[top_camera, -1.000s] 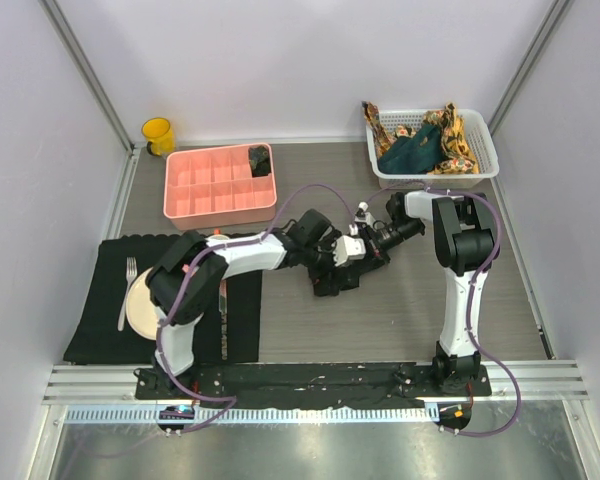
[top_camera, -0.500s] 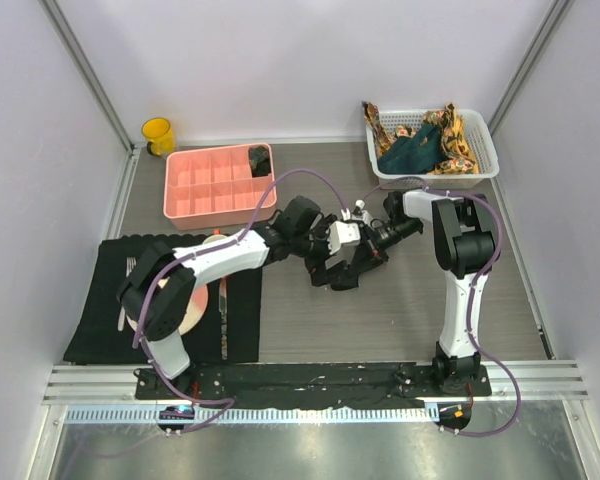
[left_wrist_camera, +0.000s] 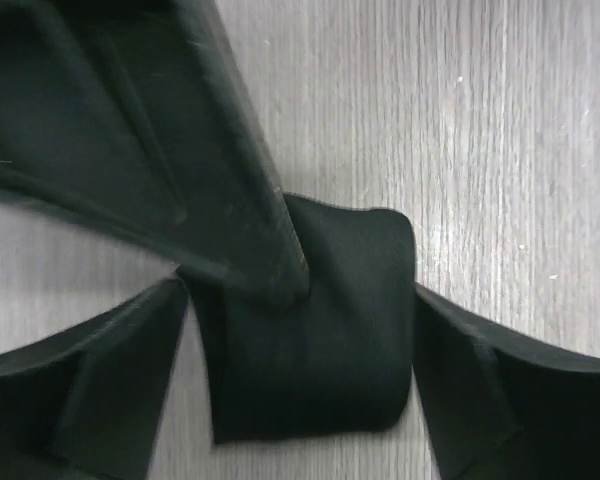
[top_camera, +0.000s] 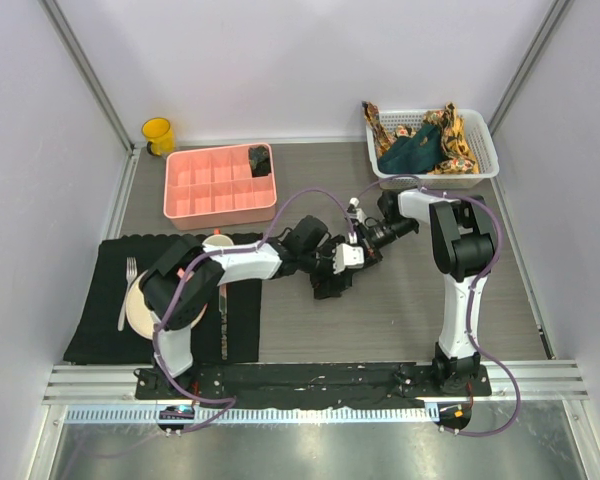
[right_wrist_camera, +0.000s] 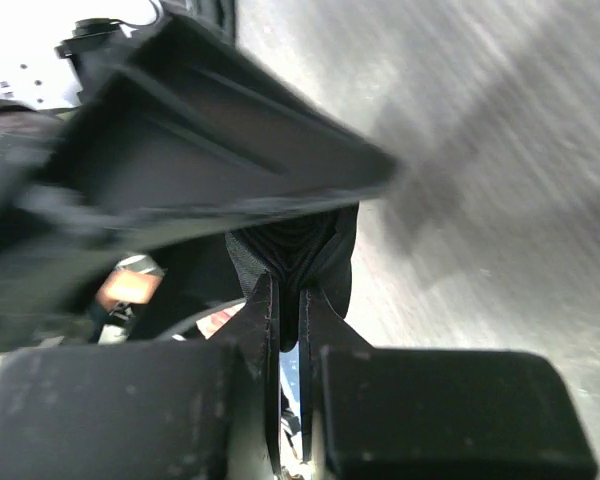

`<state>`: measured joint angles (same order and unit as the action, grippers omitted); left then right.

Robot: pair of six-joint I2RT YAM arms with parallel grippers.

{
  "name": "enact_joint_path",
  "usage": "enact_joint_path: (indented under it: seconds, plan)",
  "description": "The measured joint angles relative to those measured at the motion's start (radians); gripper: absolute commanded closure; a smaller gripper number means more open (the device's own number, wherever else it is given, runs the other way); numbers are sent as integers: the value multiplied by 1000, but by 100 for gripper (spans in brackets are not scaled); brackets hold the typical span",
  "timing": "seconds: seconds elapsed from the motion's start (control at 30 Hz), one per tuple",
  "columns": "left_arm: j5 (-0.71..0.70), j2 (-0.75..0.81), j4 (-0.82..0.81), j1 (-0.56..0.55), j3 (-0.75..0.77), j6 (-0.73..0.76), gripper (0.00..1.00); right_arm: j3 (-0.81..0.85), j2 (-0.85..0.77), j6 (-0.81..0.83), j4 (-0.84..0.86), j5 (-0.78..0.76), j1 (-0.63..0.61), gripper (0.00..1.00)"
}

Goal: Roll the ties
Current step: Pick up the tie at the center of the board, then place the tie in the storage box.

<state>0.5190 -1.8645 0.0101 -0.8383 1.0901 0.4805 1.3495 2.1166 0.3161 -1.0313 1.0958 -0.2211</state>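
Left wrist view: the part-rolled black tie [left_wrist_camera: 310,340] lies on the surface [left_wrist_camera: 480,120] off the pink compartment tray's [top_camera: 220,185] near right corner. The left end effector [left_wrist_camera: 300,300] straddles it wide; the right end effector [right_wrist_camera: 288,300] pinches its fabric. Likely soft and slack: hold the roll's flanks.

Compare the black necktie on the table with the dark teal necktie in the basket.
The black fabric necktie lies folded on the wooden table, pinched by the right hand; the dark teal fabric necktie sits bunched in the white plastic basket, untouched. Both are soft cloth.
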Motion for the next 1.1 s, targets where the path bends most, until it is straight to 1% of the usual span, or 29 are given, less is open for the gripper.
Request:
enact_joint_path:
  seconds: [0.03,0.07,0.13,0.17,0.2,0.23,0.27,0.3,0.33,0.47,0.53,0.6,0.67,0.73,0.8,0.87,0.93,1.03,1.1]
  plan:
    - [-5,-13,-4,-6,0,8,34,0,-2,0,-6,11,0,99]
    - [-8,-19,-5,-9,0,13,43,2,-3,1,-12,20,-1,99]
    - [-17,-22,-5,-13,0,24,57,11,-5,4,-31,31,-2,99]
    - [-19,-18,-5,-14,0,28,57,17,-7,8,-44,32,-2,99]
    - [-23,-13,-2,-15,0,32,54,24,-9,14,-52,32,-2,99]
    - [-27,-4,1,-16,1,35,36,34,-9,20,-67,34,-2,99]
    - [-32,5,10,-16,5,33,23,45,-9,26,-84,42,-2,99]
    - [-37,18,26,-16,10,32,6,57,-9,34,-100,48,-2,99]
    - [-43,32,55,-16,21,30,0,74,-12,46,-122,53,-2,99]
    - [-91,104,207,-5,112,-52,0,133,-24,68,-158,77,3,99]
    - [-85,146,285,19,167,-102,0,163,-35,72,-171,91,11,99]
    - [-74,205,366,80,222,-171,0,202,-47,74,-183,107,26,99]
    - [-94,262,451,163,296,-246,0,257,-52,74,-196,119,47,99]
    - [-117,282,532,229,390,-299,0,311,-52,73,-197,125,57,99]
    - [-111,282,601,288,499,-349,0,376,-51,72,-200,135,67,99]
    - [-58,282,663,343,581,-406,0,431,-51,72,-201,156,68,99]
    - [58,293,679,416,608,-484,0,462,-55,78,-204,191,60,99]
    - [216,311,685,511,578,-581,0,462,-62,105,-236,228,40,99]
    - [309,312,676,555,542,-637,0,452,-71,135,-258,254,18,99]
